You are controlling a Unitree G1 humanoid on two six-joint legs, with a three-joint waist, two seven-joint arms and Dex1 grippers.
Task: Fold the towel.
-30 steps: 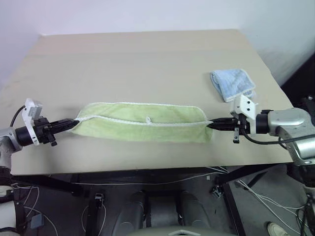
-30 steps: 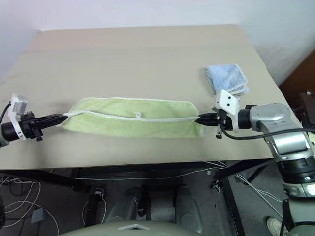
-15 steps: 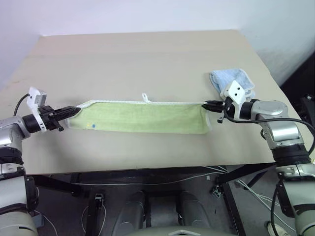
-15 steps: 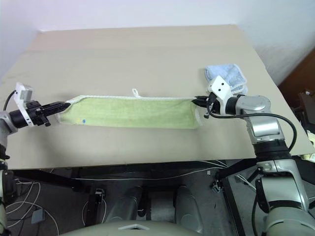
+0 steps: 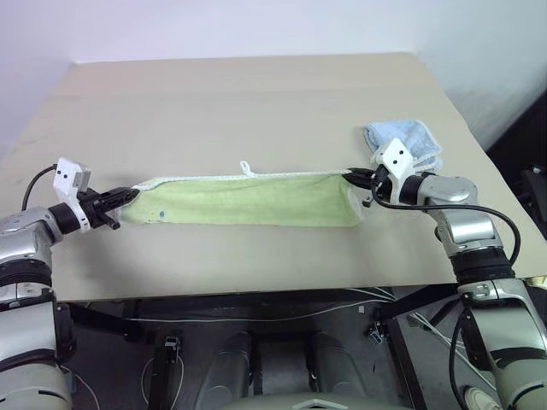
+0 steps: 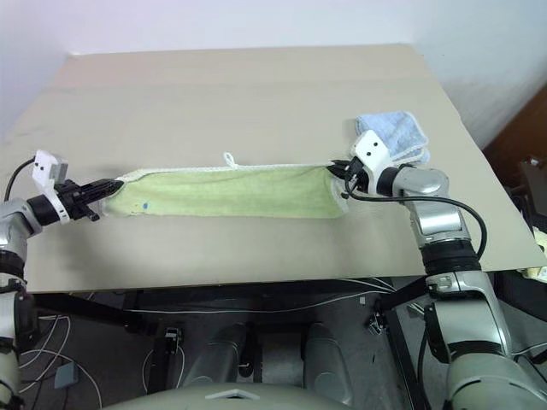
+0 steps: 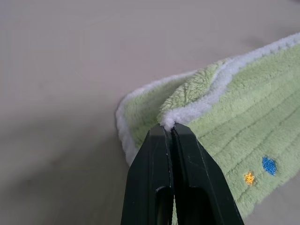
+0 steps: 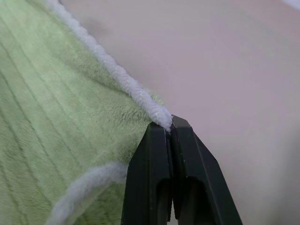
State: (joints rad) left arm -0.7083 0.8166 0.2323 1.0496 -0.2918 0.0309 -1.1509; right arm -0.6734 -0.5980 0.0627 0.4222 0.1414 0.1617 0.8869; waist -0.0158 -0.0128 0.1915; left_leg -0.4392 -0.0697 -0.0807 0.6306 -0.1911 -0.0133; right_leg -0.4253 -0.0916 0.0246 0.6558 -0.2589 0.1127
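On table [image 5: 256, 94]: one towel [image 5: 248, 201], two cloths total.

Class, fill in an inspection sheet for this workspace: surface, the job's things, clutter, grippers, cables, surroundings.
Surface: beige table.
Job's things: green towel stretched lengthwise between the grippers, loop tag on its far edge.
Clutter: folded blue cloth by the right end.
Grippers: left gripper shut on the towel's white edging; right gripper likewise.
Cables: white and black leads under the table.
Surroundings: white wall behind.
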